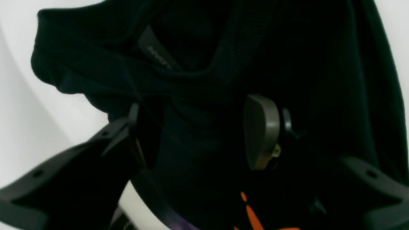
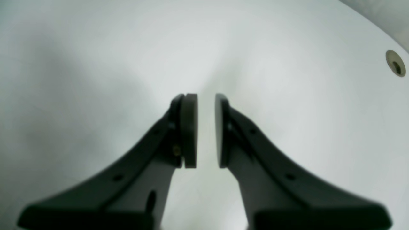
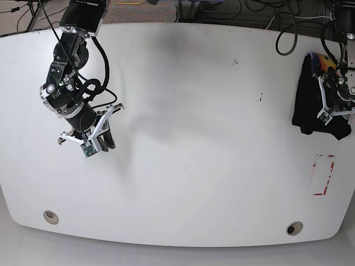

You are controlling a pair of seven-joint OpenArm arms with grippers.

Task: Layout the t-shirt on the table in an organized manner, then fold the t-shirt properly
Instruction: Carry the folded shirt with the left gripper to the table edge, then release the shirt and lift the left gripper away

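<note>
The black t-shirt [image 3: 308,100] lies crumpled in a heap at the right edge of the white table [image 3: 194,138]. A strip of its orange and purple print [image 3: 320,62] shows at the far end. In the left wrist view the t-shirt [image 1: 207,64] fills the frame, with its collar label showing. My left gripper [image 1: 196,105] [image 3: 333,108] is over the heap, open, its fingers wide apart with fabric between them; the grey right pad [image 1: 260,131] is bare. My right gripper [image 2: 206,95] [image 3: 106,141] hovers over bare table [image 2: 96,64] at the left, shut to a thin slit and holding nothing.
A red-and-white tape mark [image 3: 323,174] sits just in front of the t-shirt heap. Two grommet holes [image 3: 50,216] [image 3: 294,228] are near the front edge; one grommet [image 2: 395,63] shows in the right wrist view. Cables [image 3: 288,33] trail over the far right edge.
</note>
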